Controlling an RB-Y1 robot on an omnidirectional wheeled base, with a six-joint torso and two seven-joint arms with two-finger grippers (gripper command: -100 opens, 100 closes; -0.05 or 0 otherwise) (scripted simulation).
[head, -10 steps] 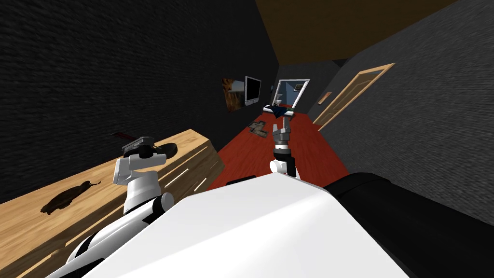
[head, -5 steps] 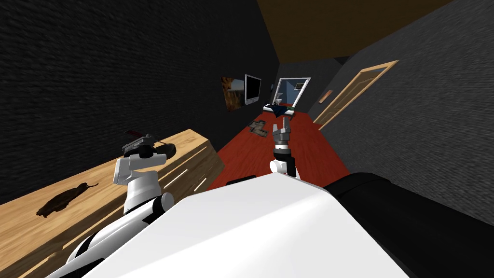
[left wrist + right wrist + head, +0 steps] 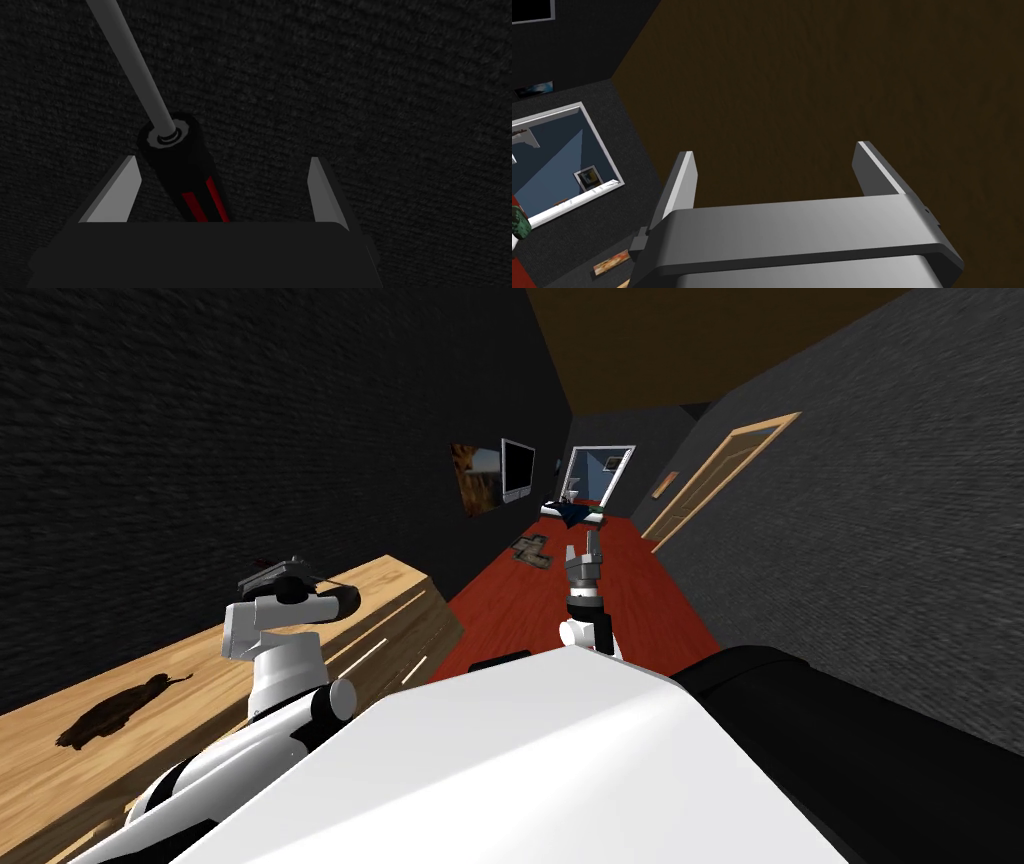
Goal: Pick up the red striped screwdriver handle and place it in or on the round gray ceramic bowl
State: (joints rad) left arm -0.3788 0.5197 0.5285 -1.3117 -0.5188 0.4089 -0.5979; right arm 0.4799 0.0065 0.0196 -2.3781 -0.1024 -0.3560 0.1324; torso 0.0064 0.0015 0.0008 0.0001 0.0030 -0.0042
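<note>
Shifting slightly up and aside over the wooden cabinet (image 3: 400,588) within the last second, the left gripper (image 3: 222,158) has its fingers apart, with the red striped screwdriver handle (image 3: 180,160) leaning between them, so the grasp looks unsure.

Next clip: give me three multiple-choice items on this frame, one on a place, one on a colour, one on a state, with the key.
1. Where is the screwdriver?
A between the right claw's fingers
B between the left claw's fingers
C outside both claws

2. What colour are the stripes on its handle?
A yellow
B blue
C red

3. How does the right claw stand?
A open, nothing between its fingers
B shut on the screwdriver
C shut, fingers touching

Key: B, the left wrist view shows it rising between those fingers. C, red bars run along the black handle. A, the right wrist view shows its fingers apart and bare.
</note>
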